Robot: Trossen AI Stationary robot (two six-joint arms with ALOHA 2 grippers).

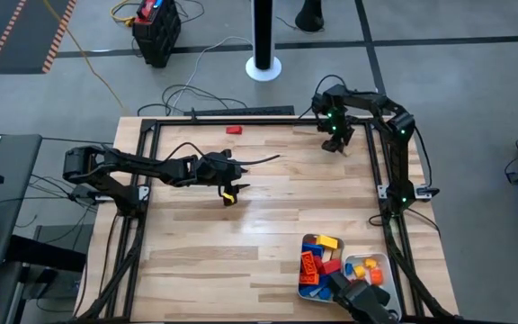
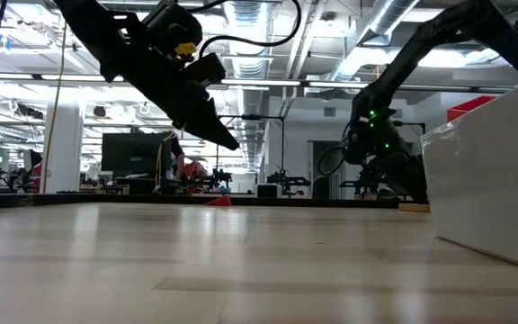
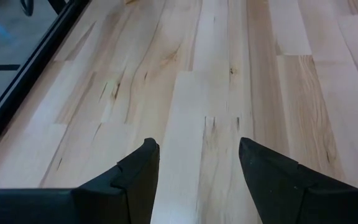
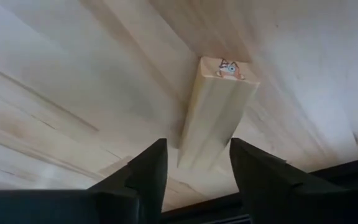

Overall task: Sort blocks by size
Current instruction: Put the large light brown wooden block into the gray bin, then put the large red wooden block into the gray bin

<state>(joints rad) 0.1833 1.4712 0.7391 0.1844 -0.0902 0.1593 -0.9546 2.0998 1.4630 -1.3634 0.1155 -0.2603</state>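
Observation:
A long tan block (image 4: 219, 112) lies on the table near its far right corner and also shows in the low view (image 2: 414, 208). My right gripper (image 4: 197, 165) is down at the block's near end and open, with one finger on each side of it; in the high view it is at the far right (image 1: 335, 144). A red block (image 1: 233, 130) lies alone near the far edge. Several blocks in red, blue, orange and yellow (image 1: 324, 261) lie in two white trays at the near right. My left gripper (image 1: 232, 192) is open and empty above the table's middle left (image 3: 197, 162). My right gripper has its fingertips (image 4: 151, 165) on either side of the tan block's near end (image 4: 197, 155), slanting down from above, and the block lies on the table. I cannot tell whether the fingers touch it; a thin strip of table shows beside one finger.
The two white trays (image 1: 302, 277) (image 1: 381, 259) stand side by side at the near right; a tray wall fills the low view's right side (image 2: 493, 171). A black frame rail (image 1: 241, 112) runs along the table's edges. Bare wood spans the middle and near left.

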